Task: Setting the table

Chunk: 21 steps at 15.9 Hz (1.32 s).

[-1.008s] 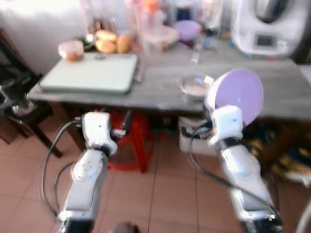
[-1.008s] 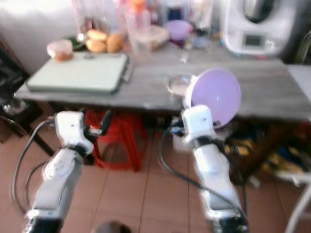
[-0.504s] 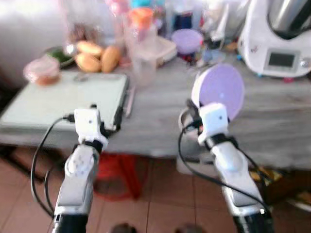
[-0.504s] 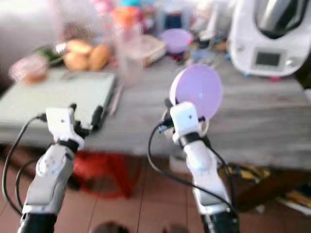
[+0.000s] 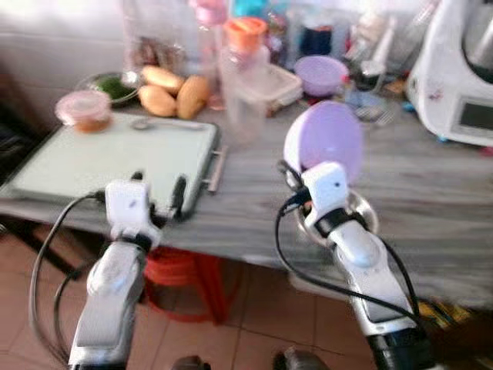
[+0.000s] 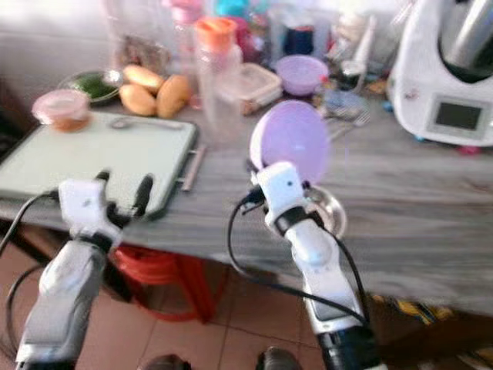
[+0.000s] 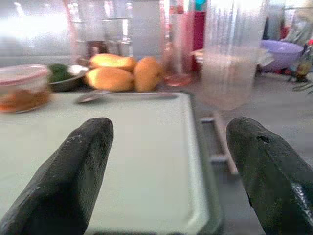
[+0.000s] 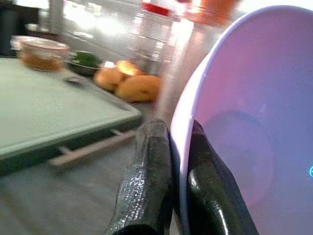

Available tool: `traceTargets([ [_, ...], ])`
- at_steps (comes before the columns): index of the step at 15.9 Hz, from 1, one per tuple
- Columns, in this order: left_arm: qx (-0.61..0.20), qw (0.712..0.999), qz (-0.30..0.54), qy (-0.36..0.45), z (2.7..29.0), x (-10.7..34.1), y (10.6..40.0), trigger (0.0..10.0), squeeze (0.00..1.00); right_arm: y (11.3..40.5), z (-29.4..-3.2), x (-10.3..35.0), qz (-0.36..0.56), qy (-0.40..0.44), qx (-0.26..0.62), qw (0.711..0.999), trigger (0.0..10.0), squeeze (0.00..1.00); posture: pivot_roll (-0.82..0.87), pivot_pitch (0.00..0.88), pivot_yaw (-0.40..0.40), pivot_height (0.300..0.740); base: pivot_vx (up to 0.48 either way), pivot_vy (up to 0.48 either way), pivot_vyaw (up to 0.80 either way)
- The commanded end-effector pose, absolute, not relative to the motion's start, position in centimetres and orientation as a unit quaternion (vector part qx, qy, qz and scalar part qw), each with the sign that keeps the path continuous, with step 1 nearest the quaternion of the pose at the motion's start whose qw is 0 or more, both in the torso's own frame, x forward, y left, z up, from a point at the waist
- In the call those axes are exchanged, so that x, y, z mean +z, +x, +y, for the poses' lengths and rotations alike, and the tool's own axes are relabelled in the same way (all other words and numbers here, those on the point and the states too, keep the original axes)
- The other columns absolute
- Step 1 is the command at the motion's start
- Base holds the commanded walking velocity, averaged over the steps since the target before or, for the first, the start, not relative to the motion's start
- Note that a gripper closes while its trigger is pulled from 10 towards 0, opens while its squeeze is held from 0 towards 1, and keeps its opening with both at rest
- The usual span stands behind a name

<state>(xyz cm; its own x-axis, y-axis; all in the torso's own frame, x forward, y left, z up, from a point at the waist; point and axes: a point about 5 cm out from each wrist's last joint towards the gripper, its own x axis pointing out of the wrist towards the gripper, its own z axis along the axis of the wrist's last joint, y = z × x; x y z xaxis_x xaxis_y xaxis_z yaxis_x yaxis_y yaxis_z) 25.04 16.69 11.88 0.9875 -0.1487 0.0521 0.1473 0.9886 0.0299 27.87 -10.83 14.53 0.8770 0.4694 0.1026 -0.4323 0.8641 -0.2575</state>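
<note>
right gripper (image 8: pixel 178 161) clamps purple bowl (image 5: pixel 323 142) | glass bowl (image 6: pixel 327 212) below

A grey wood-grain table (image 5: pixel 431 200) stands on a terracotta-tiled floor (image 5: pixel 262 339) against a pale wall (image 5: pixel 62 31).

Grey wood-grain counter (image 5: pixel 431 193): pale green cutting board (image 5: pixel 108 158), lidded red-capped tub (image 5: pixel 83 109), mangoes (image 5: pixel 176 92), clear jug (image 5: pixel 245 100), purple bowl (image 5: pixel 322 73), small metal dish (image 5: pixel 358 212), white appliance (image 5: pixel 462 77).

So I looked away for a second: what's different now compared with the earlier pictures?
The robot has come up to the table; both grippers now reach over its edge. The right gripper still clamps the purple bowl, and the left gripper stays open above the green tray.
</note>
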Motion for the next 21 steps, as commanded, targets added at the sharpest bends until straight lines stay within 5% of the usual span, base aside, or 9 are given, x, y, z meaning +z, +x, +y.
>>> traceTargets([
  [1, -0.1, 0.994, -0.034, 0.025, 16.8, 12.4, 24.3, 10.0, 0.0, 28.4, -10.6, 14.5, -0.073, -0.117, 0.26, 0.956, 10.0, 0.0, 0.04, 0.021, 0.036, 0.74, 0.0, 0.0, 0.0],
  [8, -0.128, 0.991, -0.012, 0.038, 17.6, 12.4, 21.9, 10.0, 0.0, 30.7, -9.0, 13.7, -0.017, -0.147, 0.345, 0.927, 10.0, 0.0, 0.09, 0.065, 0.033, 0.74, 0.0, 0.0, 0.0],
  [21, -0.143, 0.99, 0.009, 0.016, 16.8, 12.1, 22.1, 10.0, 0.0, 29.5, -10.3, 11.9, 0.062, -0.228, 0.396, 0.887, 10.0, 0.0, 0.07, 0.059, 0.036, 0.74, 0.0, 0.0, 0.0],
])
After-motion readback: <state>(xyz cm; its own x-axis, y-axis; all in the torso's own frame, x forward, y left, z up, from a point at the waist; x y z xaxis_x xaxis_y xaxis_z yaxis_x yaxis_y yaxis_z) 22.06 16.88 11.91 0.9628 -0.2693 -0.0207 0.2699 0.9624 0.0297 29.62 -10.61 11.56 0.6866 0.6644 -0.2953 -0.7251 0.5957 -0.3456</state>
